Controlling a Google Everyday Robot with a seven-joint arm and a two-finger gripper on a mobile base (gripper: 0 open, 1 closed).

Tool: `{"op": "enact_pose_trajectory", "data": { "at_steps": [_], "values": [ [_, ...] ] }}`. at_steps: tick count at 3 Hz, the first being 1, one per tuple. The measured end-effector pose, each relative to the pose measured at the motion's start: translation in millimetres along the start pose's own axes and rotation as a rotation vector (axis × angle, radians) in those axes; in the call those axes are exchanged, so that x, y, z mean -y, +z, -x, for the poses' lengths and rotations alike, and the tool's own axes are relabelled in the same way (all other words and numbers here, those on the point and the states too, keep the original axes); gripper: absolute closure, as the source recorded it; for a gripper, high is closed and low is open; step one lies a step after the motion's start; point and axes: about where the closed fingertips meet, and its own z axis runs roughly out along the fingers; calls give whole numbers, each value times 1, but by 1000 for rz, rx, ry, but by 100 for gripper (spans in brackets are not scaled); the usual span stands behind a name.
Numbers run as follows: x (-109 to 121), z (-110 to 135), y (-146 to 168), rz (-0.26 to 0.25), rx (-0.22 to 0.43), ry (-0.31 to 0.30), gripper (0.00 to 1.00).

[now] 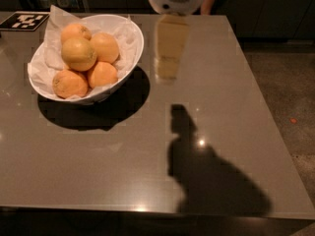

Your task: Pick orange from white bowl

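The orange (pixel 78 53) sits on top of the heap in the white bowl (pixel 137 43), at the far left of the table (pixel 246 107). It rests on deeper-coloured fruits (pixel 70 83) and crumpled paper (pixel 55 33). The gripper (pixel 166 72) hangs over the table to the right of the bowl, apart from its rim and well to the right of the orange. Whether it is released or clenched cannot be told. The arm's shadow (pixel 202 181) falls on the table's near side
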Motion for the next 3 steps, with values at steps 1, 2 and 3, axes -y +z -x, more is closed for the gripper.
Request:
{"op": "enact_pose_trajectory", "data": {
  "at_steps": [1, 2, 3],
  "values": [
    [23, 59, 16, -12, -8, -73, 0],
    [27, 79, 14, -39, 27, -98, 0],
    [33, 91, 18, -72, 58, -110, 0]
  ]
}}
